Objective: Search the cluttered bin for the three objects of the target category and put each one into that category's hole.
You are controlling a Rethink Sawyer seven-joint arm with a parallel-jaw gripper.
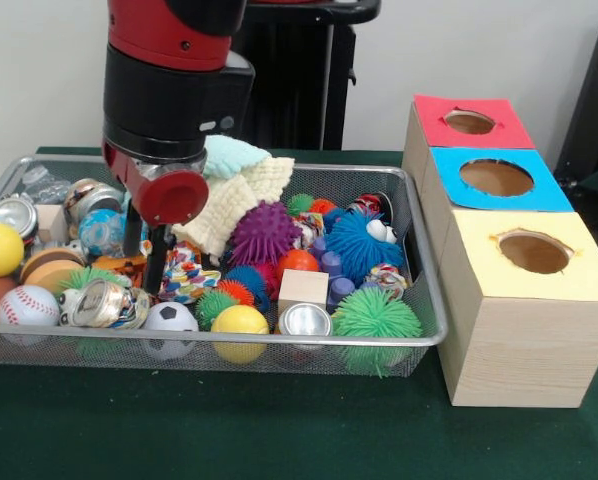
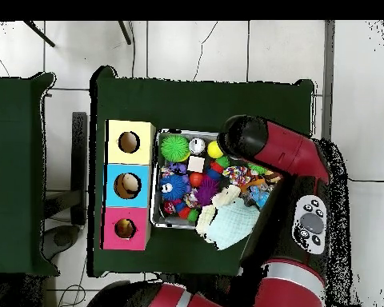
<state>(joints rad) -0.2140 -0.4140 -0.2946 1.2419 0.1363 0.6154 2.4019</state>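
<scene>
Clutter filled the wire bin [image 1: 419, 330]: balls, spiky toys, cans, a wood block [image 1: 303, 287] and cloths [image 1: 241, 190]. Beside it stood three boxes with red [image 1: 469, 122], blue [image 1: 496, 178] and yellow [image 1: 534, 252] holes. The gripper [image 1: 145, 262] reached into the bin's left part; its fingers were open.

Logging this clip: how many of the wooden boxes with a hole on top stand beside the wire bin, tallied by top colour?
Red-topped wooden box: 1
Blue-topped wooden box: 1
Yellow-topped wooden box: 1
Total: 3
</scene>
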